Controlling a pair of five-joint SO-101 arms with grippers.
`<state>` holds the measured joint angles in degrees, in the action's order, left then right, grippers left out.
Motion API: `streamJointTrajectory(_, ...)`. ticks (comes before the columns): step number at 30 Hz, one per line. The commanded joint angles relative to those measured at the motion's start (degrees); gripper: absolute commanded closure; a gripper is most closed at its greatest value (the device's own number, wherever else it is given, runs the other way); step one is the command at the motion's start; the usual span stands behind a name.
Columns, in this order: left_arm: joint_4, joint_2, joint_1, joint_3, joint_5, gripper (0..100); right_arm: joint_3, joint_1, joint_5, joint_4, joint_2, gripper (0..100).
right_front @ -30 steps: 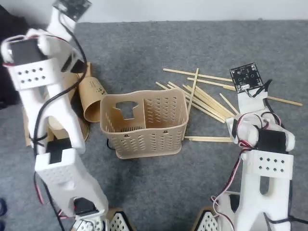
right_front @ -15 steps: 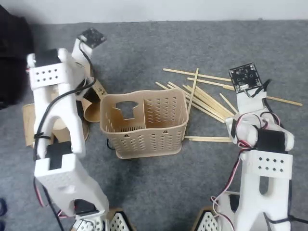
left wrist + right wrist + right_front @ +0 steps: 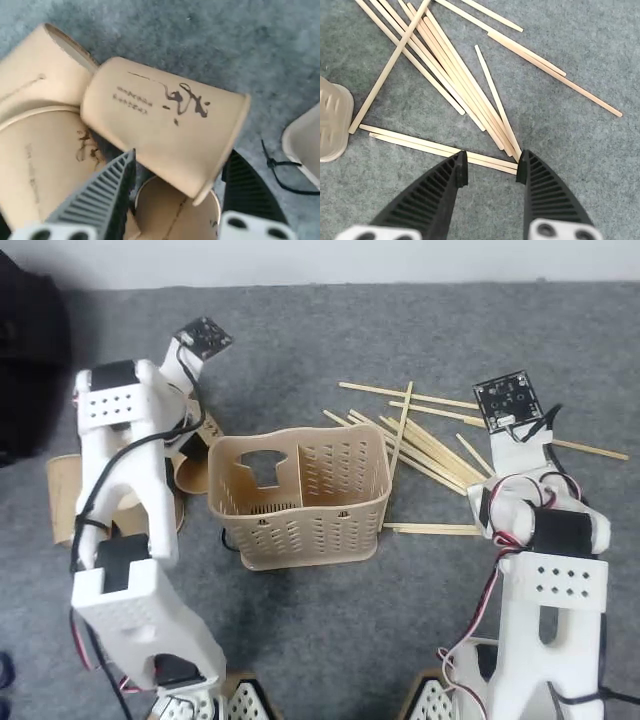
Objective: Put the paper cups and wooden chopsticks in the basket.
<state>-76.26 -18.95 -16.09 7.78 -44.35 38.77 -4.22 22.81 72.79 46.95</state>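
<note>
grey carpet (image 3: 300, 640); dark object (image 3: 25, 360) at left edge

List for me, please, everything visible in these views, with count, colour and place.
Paper cups: at least three, tan, heaped on their sides left of the basket.
Basket: one, beige, perforated, centre of the table.
Wooden chopsticks: more than ten, pale wood, scattered right of the basket.
Mat: one, grey, covering the table.
Left gripper: black fingers, open, astride the top cup.
Right gripper: black fingers, open, above a pair of chopsticks.
</note>
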Motion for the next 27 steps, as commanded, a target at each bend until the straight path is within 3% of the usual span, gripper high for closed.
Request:
streamJointTrajectory(1, 2.8, 4.0, 1.1, 0.0, -0.4, 72, -0.5, 0.7, 0.4, -0.7, -0.1, 81.9)
streamJointTrajectory(7, 2.8, 3.9, 1.0, 0.0, -0.7, 73, -0.5, 0.7, 0.4, -0.7, -0.1, 81.9)
streamJointTrajectory(17, 5.8, 4.0, 1.2, 0.2, -0.7, 88, -0.5, 0.7, 0.3, -0.4, -0.1, 81.9)
streamJointTrajectory(27, 5.4, 4.0, 1.1, 6.7, -0.3, 89, -0.5, 0.7, 0.3, -0.4, -0.1, 81.9)
